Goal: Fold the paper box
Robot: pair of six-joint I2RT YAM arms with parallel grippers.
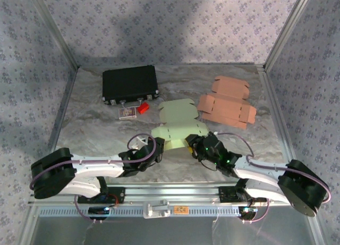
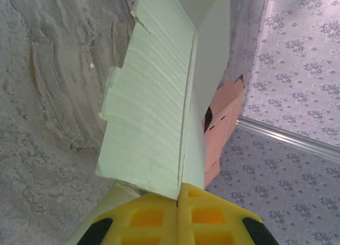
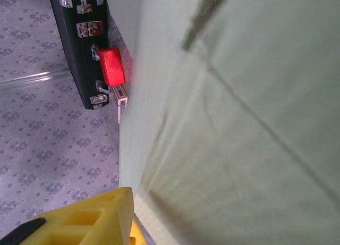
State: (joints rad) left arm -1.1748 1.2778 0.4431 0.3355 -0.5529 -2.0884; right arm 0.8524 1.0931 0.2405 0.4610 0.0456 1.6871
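- Left gripper was clamped on a raised flap of the green box, at the front of the table
- Right gripper sat at its right edge; I couldn't tell its grip
- I judged folding barely begun: most panels lay flat

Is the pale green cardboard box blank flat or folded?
Partly folded. In the left wrist view one panel of the pale green cardboard box blank stands angled along a crease; the left gripper grips its edge.
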